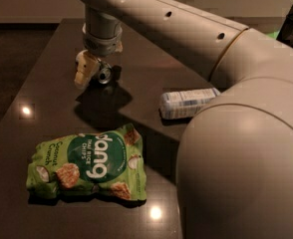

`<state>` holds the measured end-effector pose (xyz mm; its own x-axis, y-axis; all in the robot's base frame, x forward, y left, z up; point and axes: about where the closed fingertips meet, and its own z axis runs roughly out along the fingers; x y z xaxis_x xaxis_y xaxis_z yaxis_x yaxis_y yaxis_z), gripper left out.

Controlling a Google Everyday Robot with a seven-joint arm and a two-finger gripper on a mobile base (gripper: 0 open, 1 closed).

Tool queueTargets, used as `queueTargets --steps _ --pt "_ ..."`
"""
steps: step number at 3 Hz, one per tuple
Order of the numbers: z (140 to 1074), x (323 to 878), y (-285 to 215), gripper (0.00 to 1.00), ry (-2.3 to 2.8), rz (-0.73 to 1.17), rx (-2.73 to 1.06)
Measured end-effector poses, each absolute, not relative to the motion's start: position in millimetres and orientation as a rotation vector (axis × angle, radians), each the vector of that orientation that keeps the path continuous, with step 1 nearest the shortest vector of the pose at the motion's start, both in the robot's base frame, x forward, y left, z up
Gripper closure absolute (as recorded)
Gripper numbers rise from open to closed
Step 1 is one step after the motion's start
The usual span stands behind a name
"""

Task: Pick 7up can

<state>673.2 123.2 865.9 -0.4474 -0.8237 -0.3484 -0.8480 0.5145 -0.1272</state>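
The 7up can (104, 75) lies on its side at the back left of the dark table (42, 98). Only its shiny round end shows, facing the front right; the rest of the can is hidden behind the gripper. My gripper (88, 73) hangs from the arm's grey wrist (102, 34), low over the table. It sits over the can, touching or nearly touching it. I cannot tell whether it holds the can.
A clear plastic bottle with a pale label (186, 103) lies on its side to the right, partly hidden by my arm. A green chips bag (89, 166) lies flat at the front left. My arm's large body (241, 158) fills the right foreground.
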Motion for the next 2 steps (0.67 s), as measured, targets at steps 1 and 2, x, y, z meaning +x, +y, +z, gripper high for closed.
queueTargets --steps 1,2 --pt "861.1 677.4 127.2 0.00 2.396 0.085 -1.398" --pt "857.0 681.5 127.2 0.12 2.388 0.090 -1.420"
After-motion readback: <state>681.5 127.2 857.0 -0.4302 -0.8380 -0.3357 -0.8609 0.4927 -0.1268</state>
